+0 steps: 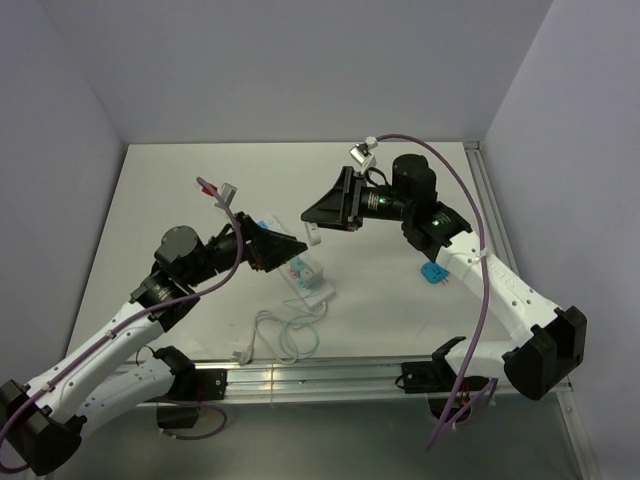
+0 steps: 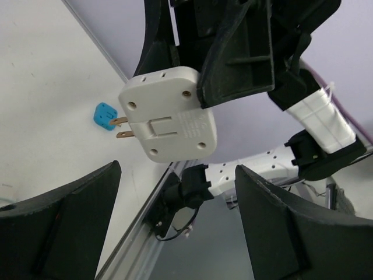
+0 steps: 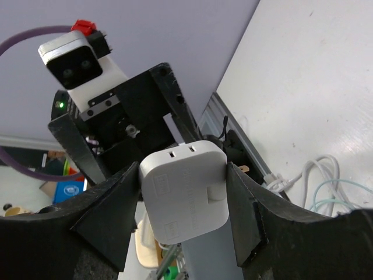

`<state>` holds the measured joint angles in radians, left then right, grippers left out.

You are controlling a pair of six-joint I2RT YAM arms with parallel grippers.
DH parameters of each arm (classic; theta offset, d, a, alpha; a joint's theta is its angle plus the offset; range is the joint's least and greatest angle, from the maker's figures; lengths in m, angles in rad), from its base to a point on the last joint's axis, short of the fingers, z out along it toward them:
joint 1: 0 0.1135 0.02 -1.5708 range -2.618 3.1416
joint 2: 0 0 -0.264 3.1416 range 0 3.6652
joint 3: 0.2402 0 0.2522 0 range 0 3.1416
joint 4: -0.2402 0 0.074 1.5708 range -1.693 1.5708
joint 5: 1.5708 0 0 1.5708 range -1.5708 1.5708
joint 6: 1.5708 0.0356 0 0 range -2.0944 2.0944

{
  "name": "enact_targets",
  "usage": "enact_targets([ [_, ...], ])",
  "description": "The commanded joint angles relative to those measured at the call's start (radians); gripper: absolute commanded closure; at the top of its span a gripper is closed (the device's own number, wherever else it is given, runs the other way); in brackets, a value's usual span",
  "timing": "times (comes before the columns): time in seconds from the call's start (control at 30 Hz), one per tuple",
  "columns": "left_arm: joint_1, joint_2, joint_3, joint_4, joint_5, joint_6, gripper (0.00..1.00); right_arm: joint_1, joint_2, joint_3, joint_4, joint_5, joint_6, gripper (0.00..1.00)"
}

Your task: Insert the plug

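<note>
White rounded-square plastic plug, brass-pronged, gripped by right end effector.

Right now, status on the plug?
Left jaws open, empty. Right jaws shut on plug, aloft. Strip partly under left jaws.

Small blue adapter on white tbl, alu rail at near edge.
</note>
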<state>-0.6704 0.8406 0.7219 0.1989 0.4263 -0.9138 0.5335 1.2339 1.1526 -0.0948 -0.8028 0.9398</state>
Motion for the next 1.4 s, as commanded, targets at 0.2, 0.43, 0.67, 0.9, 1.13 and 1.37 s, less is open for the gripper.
enact_targets([
  [0.2,-0.044,0.054,0.031,0.080,-0.081,-0.051,0.17,0.034,-0.057,-0.042,0.090,0.149,0.096,0.99],
  [0.43,-0.072,0.061,0.048,0.076,-0.141,-0.042,0.16,0.062,-0.060,-0.034,0.092,0.192,0.106,0.99],
  [0.67,-0.081,0.075,0.053,0.100,-0.146,-0.059,0.22,0.088,-0.065,-0.054,0.121,0.229,0.126,0.99],
  [0.9,-0.089,0.061,0.050,0.109,-0.162,-0.063,0.27,0.115,-0.071,-0.060,0.124,0.289,0.134,0.99],
  [1.13,-0.093,0.040,0.044,0.112,-0.182,-0.073,0.32,0.135,-0.068,-0.065,0.116,0.327,0.119,1.00],
  [1.37,-0.097,0.034,0.056,0.083,-0.187,-0.060,0.50,0.138,-0.071,-0.070,0.113,0.350,0.111,0.98],
])
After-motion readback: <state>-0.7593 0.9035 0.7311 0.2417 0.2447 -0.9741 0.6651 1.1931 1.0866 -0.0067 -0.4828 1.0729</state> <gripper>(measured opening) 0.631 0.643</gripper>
